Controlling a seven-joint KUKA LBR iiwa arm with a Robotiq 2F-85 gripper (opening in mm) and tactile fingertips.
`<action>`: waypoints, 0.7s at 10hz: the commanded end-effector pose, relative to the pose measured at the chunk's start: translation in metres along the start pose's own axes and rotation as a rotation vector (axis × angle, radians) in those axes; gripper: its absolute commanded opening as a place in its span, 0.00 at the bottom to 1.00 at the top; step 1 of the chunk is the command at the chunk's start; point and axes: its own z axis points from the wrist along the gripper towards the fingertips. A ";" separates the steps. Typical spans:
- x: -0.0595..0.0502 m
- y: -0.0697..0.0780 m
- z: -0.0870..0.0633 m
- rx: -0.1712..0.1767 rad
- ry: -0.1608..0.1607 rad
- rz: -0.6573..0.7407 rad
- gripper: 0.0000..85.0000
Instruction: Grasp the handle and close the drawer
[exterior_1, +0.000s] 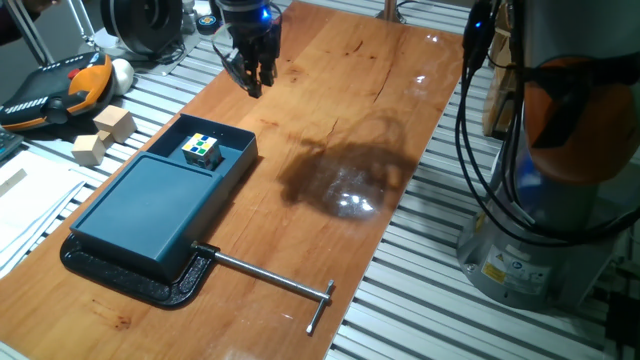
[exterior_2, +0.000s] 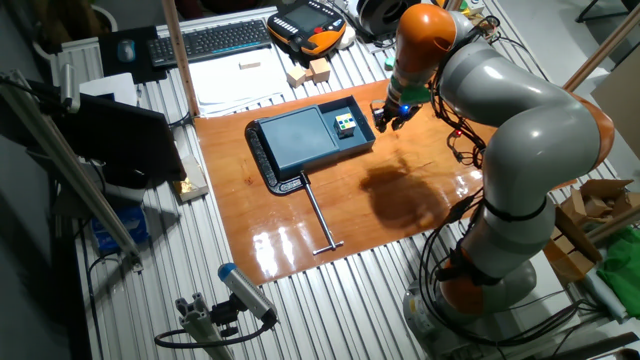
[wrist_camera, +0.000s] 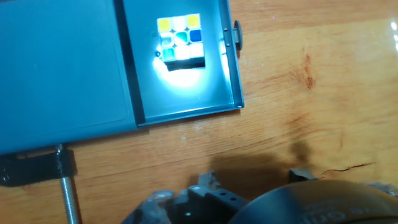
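The dark teal drawer (exterior_1: 222, 148) stands pulled out of its flat teal box (exterior_1: 150, 205) toward the table's far end, with a multi-coloured cube (exterior_1: 202, 150) inside it. In the hand view the drawer (wrist_camera: 186, 93) is lit, and its handle (wrist_camera: 237, 35) shows as a small dark tab on the outer end wall. My gripper (exterior_1: 255, 78) hangs above bare wood, beyond that end wall (exterior_1: 222, 127) and apart from it. It is partly open, and its fingertips (wrist_camera: 210, 180) stand a little apart with nothing between them. From the other side the gripper (exterior_2: 385, 118) sits just right of the drawer (exterior_2: 348, 122).
A black base plate (exterior_1: 130, 282) lies under the box, and a long metal rod (exterior_1: 270, 275) with a T end sticks out over the wood. Wooden blocks (exterior_1: 105, 132) and an orange-black pendant (exterior_1: 60, 90) lie off the table's left edge. The arm's base (exterior_1: 560, 150) stands at the right.
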 end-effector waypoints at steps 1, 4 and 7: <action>0.000 0.000 0.000 0.000 0.001 0.000 0.01; -0.001 -0.001 0.003 0.000 0.003 0.006 0.01; -0.007 -0.007 0.014 -0.007 0.007 0.026 0.01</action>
